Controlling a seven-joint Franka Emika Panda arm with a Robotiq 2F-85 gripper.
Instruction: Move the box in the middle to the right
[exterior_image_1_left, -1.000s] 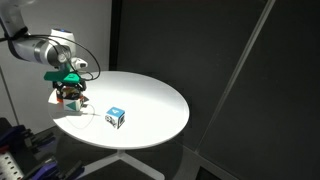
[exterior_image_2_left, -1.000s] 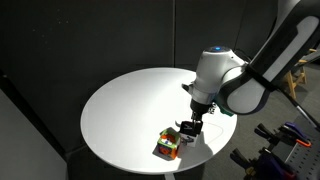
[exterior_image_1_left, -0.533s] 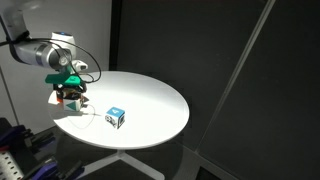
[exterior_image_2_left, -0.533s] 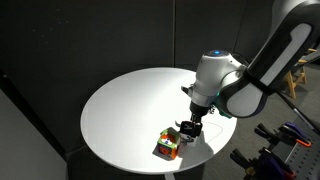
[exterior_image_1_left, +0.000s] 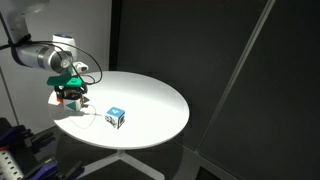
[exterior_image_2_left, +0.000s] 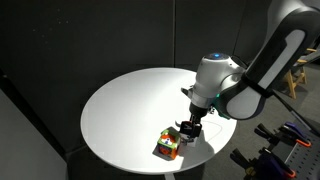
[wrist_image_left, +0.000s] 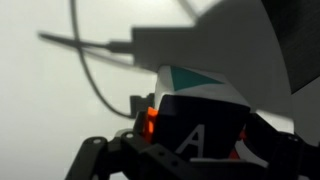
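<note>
The box (wrist_image_left: 195, 125), dark with a white letter A on its face, fills the wrist view between my gripper's fingers. My gripper (exterior_image_2_left: 187, 130) is open around the box at the table's edge, low over the surface; whether the box touches the table I cannot tell. It also shows in an exterior view (exterior_image_1_left: 70, 96). The orange-red cube with green (exterior_image_2_left: 168, 147) sits right beside the gripper, and its orange edge (wrist_image_left: 150, 122) shows just behind the box.
The round white table (exterior_image_1_left: 150, 100) stands against dark curtains. A blue-and-white cube (exterior_image_1_left: 116, 118) sits near the table's front edge, apart from the gripper. Cables and gear lie off the table's edge near the arm (exterior_image_2_left: 225, 85).
Nothing has visibly changed apart from a very slight shift of the arm; the gripper stays by the orange-red cube.
</note>
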